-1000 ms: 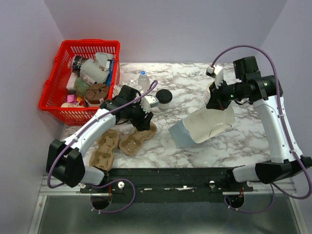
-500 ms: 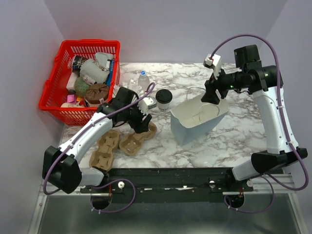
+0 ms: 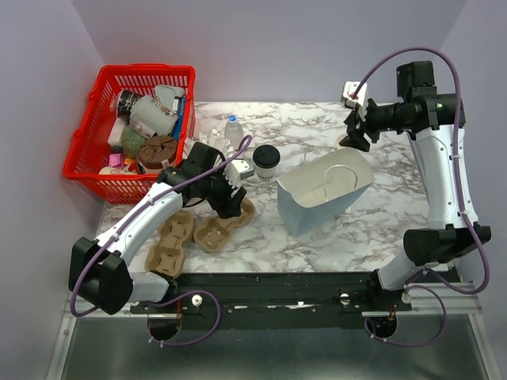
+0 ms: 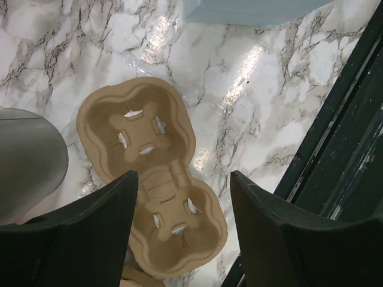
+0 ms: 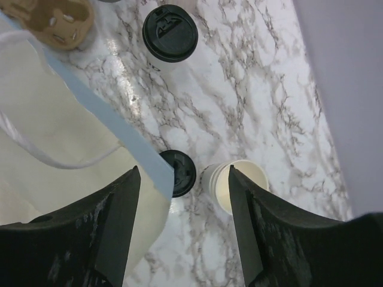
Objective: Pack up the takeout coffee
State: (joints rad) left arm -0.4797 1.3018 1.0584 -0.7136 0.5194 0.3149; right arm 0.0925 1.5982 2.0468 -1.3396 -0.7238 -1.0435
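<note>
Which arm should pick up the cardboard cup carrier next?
Left, probably: the left claw hangs open right above the cup carrier, fingers either side of it in the wrist view. The right claw is open too, but raised beyond the paper bag, which stands between it and the carrier.

Two carriers (image 3: 226, 222), one bag (image 3: 301, 210) (one basket (image 3: 111, 187))

No readable text anywhere — black lid (image 5: 170, 33) embossing illegible.

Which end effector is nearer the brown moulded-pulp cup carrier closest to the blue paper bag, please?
Left. The left end effector hangs directly above that carrier; the right end effector is away beyond the bag.
</note>
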